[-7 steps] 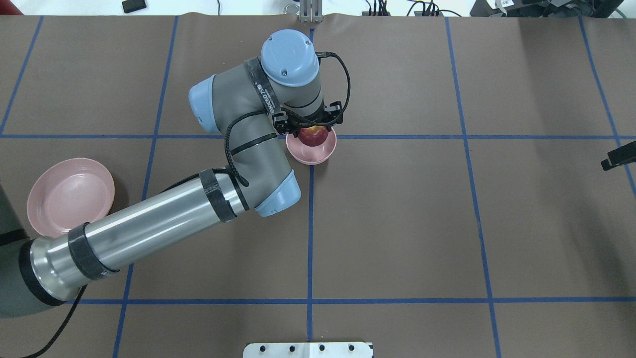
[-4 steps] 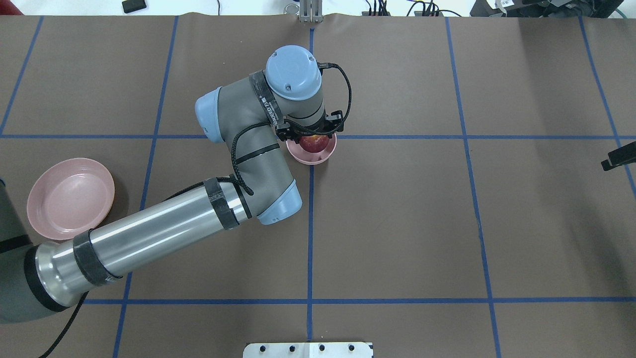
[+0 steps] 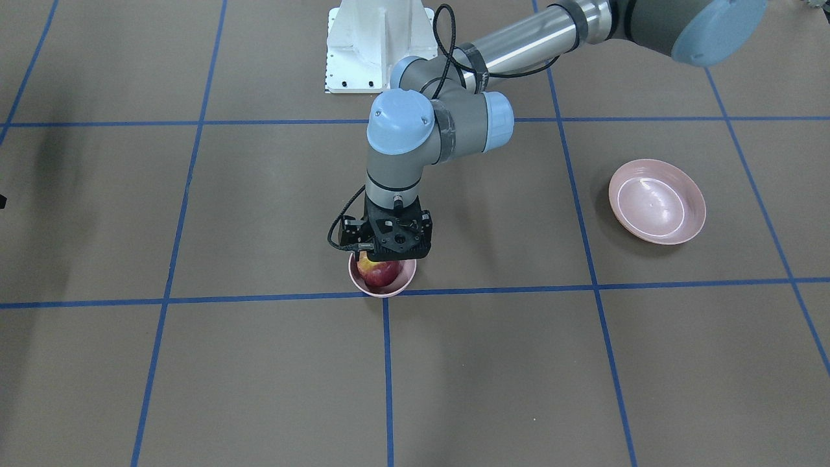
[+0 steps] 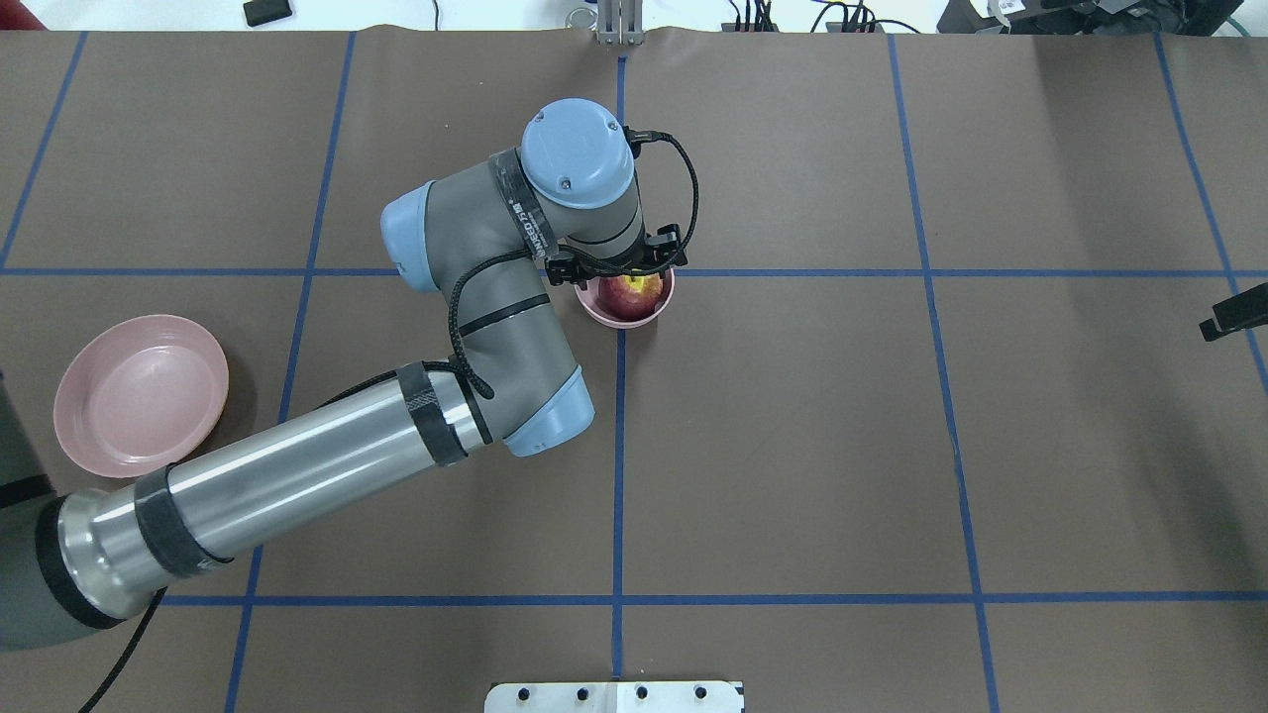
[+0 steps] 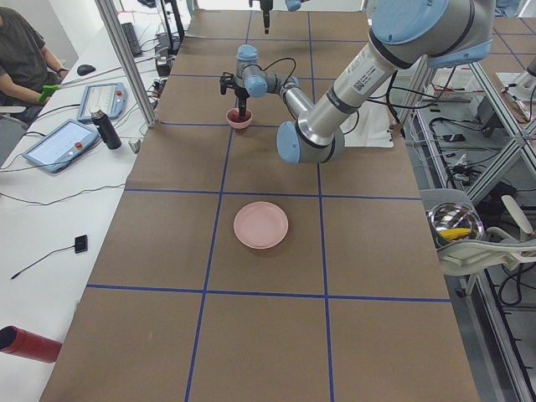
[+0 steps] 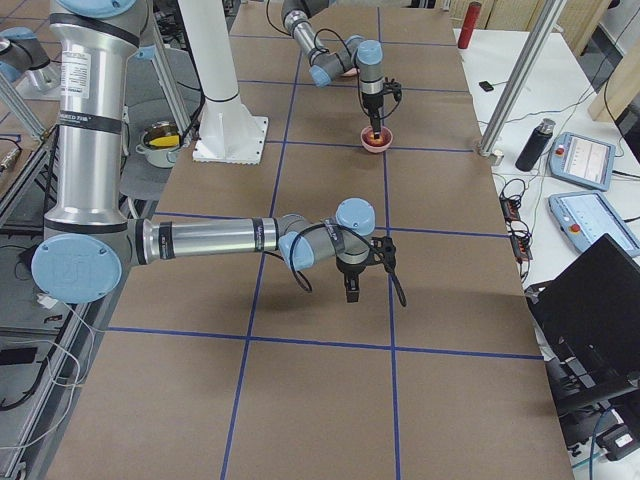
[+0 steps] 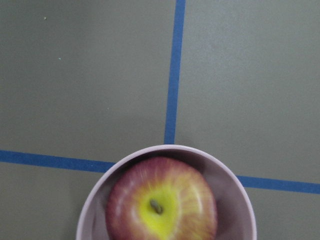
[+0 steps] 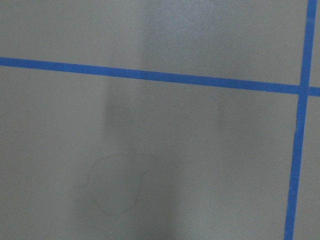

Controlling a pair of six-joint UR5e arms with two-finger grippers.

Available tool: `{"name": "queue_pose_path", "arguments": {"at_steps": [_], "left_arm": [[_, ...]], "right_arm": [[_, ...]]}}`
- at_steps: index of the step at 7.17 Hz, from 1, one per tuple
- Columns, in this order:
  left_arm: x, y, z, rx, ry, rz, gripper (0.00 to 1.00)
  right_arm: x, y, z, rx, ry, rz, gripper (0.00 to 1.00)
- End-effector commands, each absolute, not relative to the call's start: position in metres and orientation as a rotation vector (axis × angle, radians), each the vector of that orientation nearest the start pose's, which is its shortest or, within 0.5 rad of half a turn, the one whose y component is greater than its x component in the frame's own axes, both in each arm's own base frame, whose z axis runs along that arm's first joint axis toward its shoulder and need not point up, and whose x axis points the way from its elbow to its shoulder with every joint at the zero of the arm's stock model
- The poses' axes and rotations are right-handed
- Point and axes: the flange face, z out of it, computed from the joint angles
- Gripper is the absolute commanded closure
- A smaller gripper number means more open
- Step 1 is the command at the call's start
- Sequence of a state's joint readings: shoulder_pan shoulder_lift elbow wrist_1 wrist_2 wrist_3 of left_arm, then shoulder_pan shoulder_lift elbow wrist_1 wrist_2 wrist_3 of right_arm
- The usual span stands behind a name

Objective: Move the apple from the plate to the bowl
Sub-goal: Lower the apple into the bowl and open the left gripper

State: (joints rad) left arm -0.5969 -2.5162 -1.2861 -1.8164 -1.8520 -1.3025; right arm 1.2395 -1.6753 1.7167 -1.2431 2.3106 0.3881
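The dark-red apple (image 3: pixel 379 272) with its yellow-green stem patch up sits inside the small deep pink bowl (image 3: pixel 403 283), at a blue tape crossing mid-table. It also shows in the overhead view (image 4: pixel 635 289) and the left wrist view (image 7: pixel 161 205), framed by the bowl's rim (image 7: pixel 242 200). My left gripper (image 3: pixel 387 257) points straight down into the bowl, open at the apple; the wrist hides its fingers. The wide shallow pink plate (image 4: pixel 139 391) lies bare on my left side. My right gripper (image 6: pixel 348 290) hangs over bare table far to the right; whether it is open or shut I cannot tell.
The white robot base plate (image 3: pixel 376 45) is at my table edge. The left forearm (image 4: pixel 297 465) crosses low between plate and bowl. A side bench holds tablets and a dark bottle (image 5: pixel 102 128), with an operator beside it. A metal bowl (image 5: pixel 455 224) sits off the table.
My left arm has come down and carried the apple from just above the bowl's rim into the bowl. The plate and the right arm have not moved.
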Motion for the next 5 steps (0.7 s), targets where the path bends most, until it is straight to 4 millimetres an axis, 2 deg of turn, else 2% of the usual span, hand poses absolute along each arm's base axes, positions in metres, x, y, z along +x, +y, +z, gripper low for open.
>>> {"name": "queue_pose_path", "arguments": {"at_steps": [1,2,3,4,5], "left_arm": [[0.490,-0.480,0.227,0.146,0.979,-0.088,0.03],[0.424,-0.446,0.281,0.210,0.952,0.057,0.03],[0.375,-0.438,0.322,0.242,0.902,0.109,0.03],[0.330,-0.443,0.369,0.223,0.858,0.151,0.03],[0.266,-0.459,0.409,0.225,0.825,0.189,0.03]], "right_arm": [[-0.088,-0.464,0.600,0.077,-0.810,-0.083,0.00],[-0.082,-0.465,0.598,0.087,-0.810,-0.076,0.00],[-0.063,-0.468,0.590,0.116,-0.814,-0.045,0.00],[-0.045,-0.470,0.577,0.145,-0.823,-0.021,0.00],[-0.031,-0.472,0.575,0.161,-0.827,-0.007,0.00]]}}
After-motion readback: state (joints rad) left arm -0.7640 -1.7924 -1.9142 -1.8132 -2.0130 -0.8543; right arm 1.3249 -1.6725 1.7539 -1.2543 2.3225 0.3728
